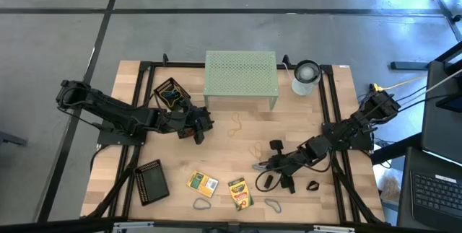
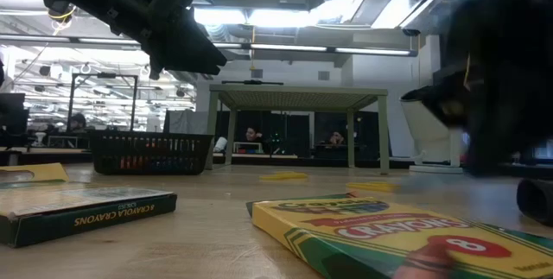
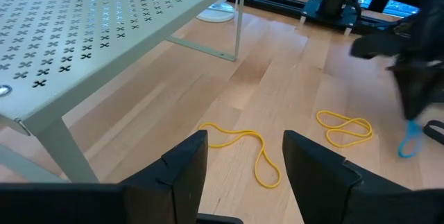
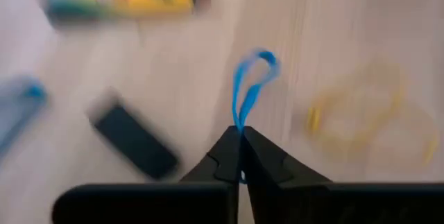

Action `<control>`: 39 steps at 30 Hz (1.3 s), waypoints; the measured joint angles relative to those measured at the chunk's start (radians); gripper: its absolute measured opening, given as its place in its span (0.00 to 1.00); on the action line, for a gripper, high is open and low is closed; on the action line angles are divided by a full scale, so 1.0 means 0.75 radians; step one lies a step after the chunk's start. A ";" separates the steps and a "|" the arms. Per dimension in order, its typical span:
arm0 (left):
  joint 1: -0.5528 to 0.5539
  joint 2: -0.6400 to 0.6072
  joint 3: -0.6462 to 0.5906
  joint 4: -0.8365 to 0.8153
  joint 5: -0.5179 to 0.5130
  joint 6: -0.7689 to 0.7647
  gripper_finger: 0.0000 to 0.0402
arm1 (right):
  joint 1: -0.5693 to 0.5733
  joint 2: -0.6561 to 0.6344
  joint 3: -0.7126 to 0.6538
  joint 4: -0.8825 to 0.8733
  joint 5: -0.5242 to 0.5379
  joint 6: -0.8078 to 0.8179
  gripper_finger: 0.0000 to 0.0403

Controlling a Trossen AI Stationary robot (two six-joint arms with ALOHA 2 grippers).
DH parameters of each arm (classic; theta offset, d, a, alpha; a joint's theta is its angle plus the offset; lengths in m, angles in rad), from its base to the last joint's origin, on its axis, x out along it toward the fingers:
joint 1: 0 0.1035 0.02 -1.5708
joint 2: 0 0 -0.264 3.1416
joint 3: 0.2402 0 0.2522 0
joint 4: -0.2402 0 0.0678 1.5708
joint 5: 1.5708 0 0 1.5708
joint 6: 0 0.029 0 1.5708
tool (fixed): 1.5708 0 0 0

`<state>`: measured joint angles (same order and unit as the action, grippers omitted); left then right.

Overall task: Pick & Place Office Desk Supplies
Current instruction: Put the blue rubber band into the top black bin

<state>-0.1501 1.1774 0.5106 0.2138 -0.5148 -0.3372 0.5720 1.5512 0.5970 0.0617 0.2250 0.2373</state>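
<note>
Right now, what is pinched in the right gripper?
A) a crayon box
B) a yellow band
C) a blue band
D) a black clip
C: in the right wrist view the right gripper is shut on the blue band, whose loop sticks out past the fingertips.

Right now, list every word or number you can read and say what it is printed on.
"CRAYOLA CRAYONS": side of the left crayon box, upside down in the low view.
"Crayola" and "8": top of the right crayon box.
Box print in the high and right wrist views: too small or blurred.
</note>
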 joint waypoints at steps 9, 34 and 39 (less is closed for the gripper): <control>0.000 0.000 0.000 0.000 0.000 -0.020 0.45 | -0.058 -0.026 0.280 -0.034 0.376 -0.237 0.02; -0.175 -0.001 -0.001 0.332 0.089 0.393 0.55 | -0.257 -0.026 0.572 -0.012 0.332 -0.467 0.01; -0.175 0.012 -0.001 0.413 0.146 0.410 0.58 | -0.276 -0.027 0.572 0.053 0.332 -0.487 0.01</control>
<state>-0.2817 1.1867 0.5102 0.5233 -0.4054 -0.0299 0.3650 1.5312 1.0264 0.1017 0.4737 -0.1275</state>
